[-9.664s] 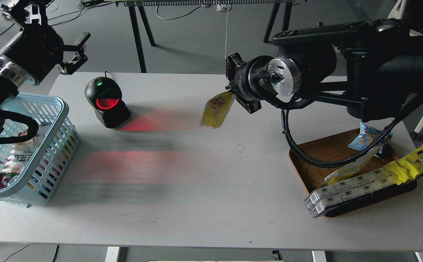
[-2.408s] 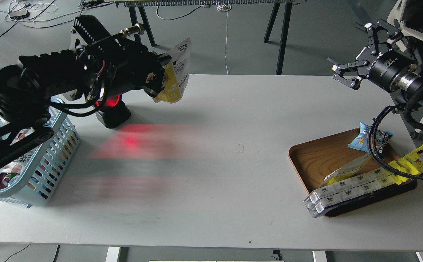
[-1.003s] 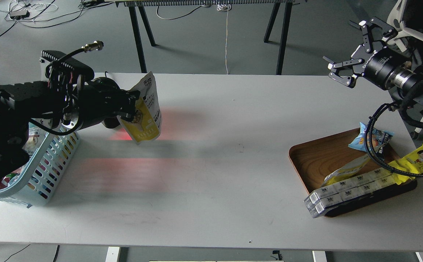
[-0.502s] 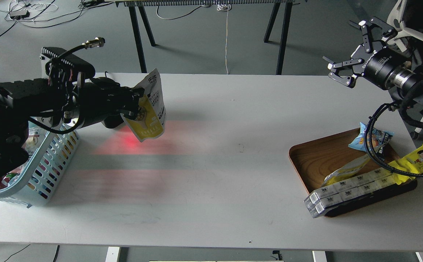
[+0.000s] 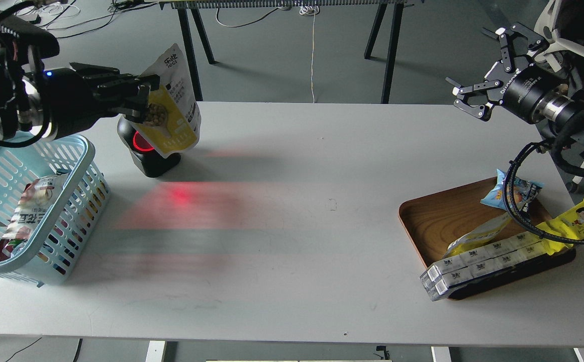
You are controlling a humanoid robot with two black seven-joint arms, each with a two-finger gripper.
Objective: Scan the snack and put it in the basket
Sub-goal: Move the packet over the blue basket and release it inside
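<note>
Scan step in hand, by my judgement: my left pincer [image 5: 143, 98] is clenched on the snack [image 5: 171, 108], gripping it at its left edge where the white top meets the yellow front. The snack hangs in the air, tilted, directly in front of and above the scanner [image 5: 147, 153], whose red window shows just under the pouch's lower edge. Red light from the scanner falls on the worktop [image 5: 292, 226] to the right of it.

The basket [image 5: 30, 201] stands at the left end of the worktop, just beside the scanner and below my left arm. It already contains another packet [image 5: 30, 208].

My right pincer [image 5: 480, 83] is released and empty, fingers spread, raised well apart from the tray [image 5: 432, 221] that carries the remaining packets.

Next move, as I judge it: carry the snack left until it is over the basket opening, lower it inside the rim, then release. Keep the pouch clear of the scanner during the transfer.
</note>
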